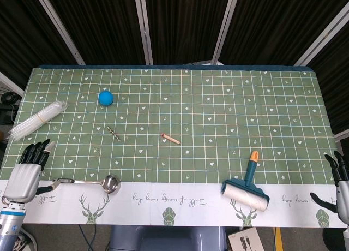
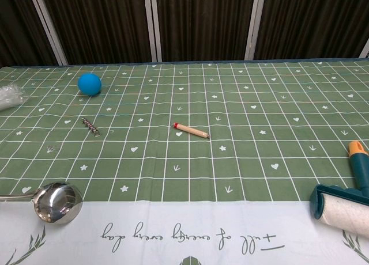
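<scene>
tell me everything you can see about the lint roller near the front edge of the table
The lint roller lies flat on the tablecloth at the front right, across the line where the green grid meets the white border. It has a white roll in a dark teal frame, and a teal handle with an orange tip that points toward the far side of the table. It looks like plastic with a paper roll. Nothing touches it but the cloth; the right robot hand is off to its side, apart from it.
</scene>
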Tool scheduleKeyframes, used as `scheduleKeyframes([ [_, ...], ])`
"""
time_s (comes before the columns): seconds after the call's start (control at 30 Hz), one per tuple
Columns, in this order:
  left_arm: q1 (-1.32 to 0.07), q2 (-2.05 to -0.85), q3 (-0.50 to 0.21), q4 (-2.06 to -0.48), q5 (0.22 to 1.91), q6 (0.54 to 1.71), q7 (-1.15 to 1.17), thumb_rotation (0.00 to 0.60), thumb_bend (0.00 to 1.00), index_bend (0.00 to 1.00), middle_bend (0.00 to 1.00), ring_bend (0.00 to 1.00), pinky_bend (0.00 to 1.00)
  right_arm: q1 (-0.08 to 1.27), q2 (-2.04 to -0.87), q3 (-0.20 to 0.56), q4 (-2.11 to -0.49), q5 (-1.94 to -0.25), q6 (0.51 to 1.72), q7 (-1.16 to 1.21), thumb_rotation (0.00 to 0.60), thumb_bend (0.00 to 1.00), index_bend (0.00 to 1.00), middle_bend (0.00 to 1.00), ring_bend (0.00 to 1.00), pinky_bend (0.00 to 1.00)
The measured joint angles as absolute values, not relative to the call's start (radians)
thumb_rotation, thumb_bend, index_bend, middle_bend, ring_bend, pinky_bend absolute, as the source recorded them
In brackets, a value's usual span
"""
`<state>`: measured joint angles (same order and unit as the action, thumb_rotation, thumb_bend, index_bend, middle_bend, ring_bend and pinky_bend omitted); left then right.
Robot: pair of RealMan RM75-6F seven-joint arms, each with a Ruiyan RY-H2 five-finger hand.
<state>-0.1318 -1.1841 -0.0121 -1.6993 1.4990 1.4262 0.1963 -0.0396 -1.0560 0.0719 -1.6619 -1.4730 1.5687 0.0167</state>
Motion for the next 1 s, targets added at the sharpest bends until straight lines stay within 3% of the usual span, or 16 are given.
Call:
scheduleKeyframes([
  [0.47, -0.134, -1.184, -0.014, -1.693, 1.503, 1.428, 0.202, 0.600, 0.02, 0.00, 0.00, 0.00, 0.00, -0.040, -1.060, 0.076, -1.660, -1.471, 1.575, 0.002, 0.600, 0.00, 0.07, 0.00, 0.00, 0.09],
  [0.77, -0.128, -1.223, -0.027, -1.626, 1.552, 1.500, 0.318, 0.600, 0.02, 0.00, 0.00, 0.00, 0.00, -0.044, -1.071, 0.086, -1.667, -1.449, 1.584, -0.036, 0.600, 0.00, 0.06, 0.00, 0.00, 0.08],
  [1.0, -0.132, -1.207, -0.024, -1.649, 1.530, 1.466, 0.322, 0.600, 0.03, 0.00, 0.00, 0.00, 0.00, -0.045, -1.068, 0.087, -1.670, -1.446, 1.581, -0.030, 0.600, 0.00, 0.07, 0.00, 0.00, 0.08],
])
